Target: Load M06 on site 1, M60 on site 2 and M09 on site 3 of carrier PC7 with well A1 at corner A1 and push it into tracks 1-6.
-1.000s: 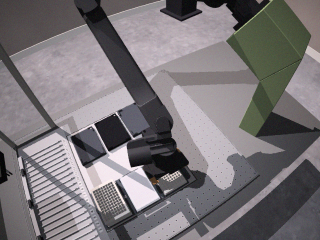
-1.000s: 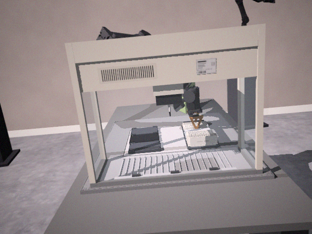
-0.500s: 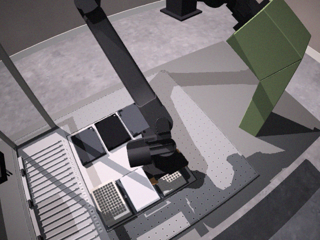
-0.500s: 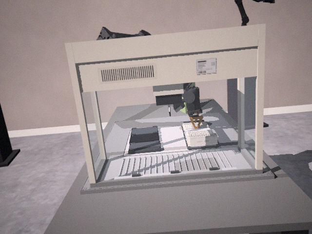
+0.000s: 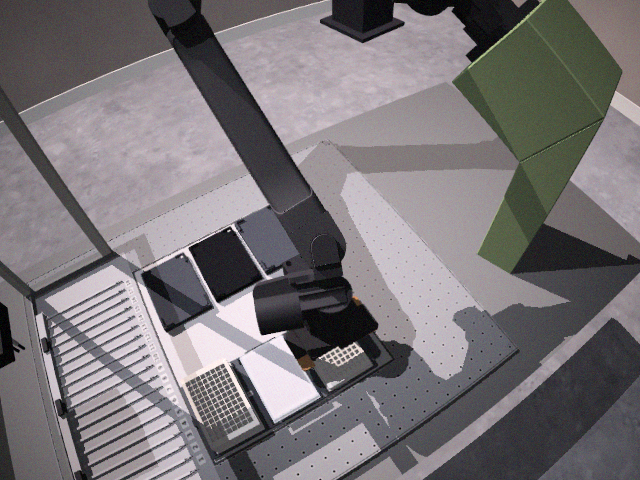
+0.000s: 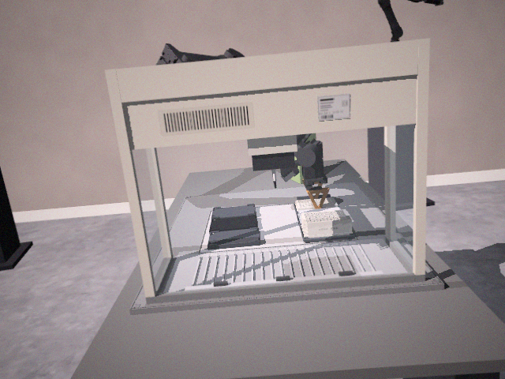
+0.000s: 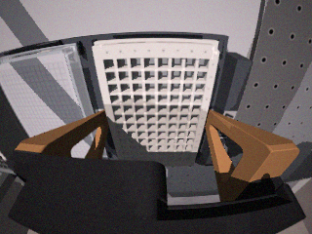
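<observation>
While the gripper (image 7: 156,139) hangs over the carrier (image 5: 381,347), jaws spread off both long edges of the 96-well plate (image 7: 155,92) in site 1, three nests (image 5: 175,291) vacated, rails (image 5: 111,372) unobstructed

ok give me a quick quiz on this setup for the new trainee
1. True or false: the carrier is already pushed into the loading rails.
2. How many plates sit on the carrier? A) one B) two C) three
3. Is the gripper open or shut, and where are its fingers relative to the white gridded plate?

Key
1. False: it lies on the apron, short of the rails.
2. C
3. Open, with one finger on either side of the plate and holding nothing.
</observation>
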Controlling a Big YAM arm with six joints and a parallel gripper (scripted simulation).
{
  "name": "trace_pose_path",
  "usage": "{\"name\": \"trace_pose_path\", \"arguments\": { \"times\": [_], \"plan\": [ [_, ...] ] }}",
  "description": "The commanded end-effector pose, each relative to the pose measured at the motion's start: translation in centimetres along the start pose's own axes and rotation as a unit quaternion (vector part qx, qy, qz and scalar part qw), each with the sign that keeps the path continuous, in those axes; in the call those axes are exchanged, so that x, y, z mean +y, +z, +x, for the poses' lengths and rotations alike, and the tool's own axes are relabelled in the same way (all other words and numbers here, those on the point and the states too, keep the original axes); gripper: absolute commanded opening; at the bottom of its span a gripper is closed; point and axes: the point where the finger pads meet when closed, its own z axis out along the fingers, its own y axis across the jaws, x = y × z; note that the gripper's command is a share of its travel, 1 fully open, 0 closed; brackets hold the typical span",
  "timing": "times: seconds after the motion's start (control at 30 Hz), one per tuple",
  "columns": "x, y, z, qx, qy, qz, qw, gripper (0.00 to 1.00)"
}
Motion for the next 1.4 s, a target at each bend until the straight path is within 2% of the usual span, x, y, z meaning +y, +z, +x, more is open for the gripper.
{"name": "trace_pose_path", "arguments": {
  "times": [0.0,0.23,0.27,0.47,0.53,1.03,1.17,1.2,1.27,1.3,1.37],
  "plan": [
    [0.2,-0.5,0.2,0.001,-0.003,-0.004,1.000,0.94],
    [0.2,-0.5,0.2,0.001,-0.003,-0.004,1.000,0.94],
    [0.6,-1.9,0.4,0.004,-0.006,-0.011,1.000,0.94],
    [0.5,-3.9,0.4,0.003,-0.005,-0.011,1.000,0.94],
    [0.5,-3.9,0.4,0.003,-0.005,-0.011,1.000,0.94],
    [0.6,-8.8,0.3,0.003,-0.003,-0.013,1.000,0.94],
    [0.6,-9.5,0.3,0.003,-0.003,-0.013,1.000,0.94],
    [0.3,-8.4,0.1,0.001,-0.001,-0.006,1.000,0.94],
    [0.3,-8.4,0.1,0.001,-0.001,-0.006,1.000,0.94],
    [0.3,-9.6,0.2,0.002,-0.021,-0.019,1.000,0.80],
    [-1.0,-10.0,0.1,0.001,-0.054,-0.019,0.998,0.80]
  ]
}}
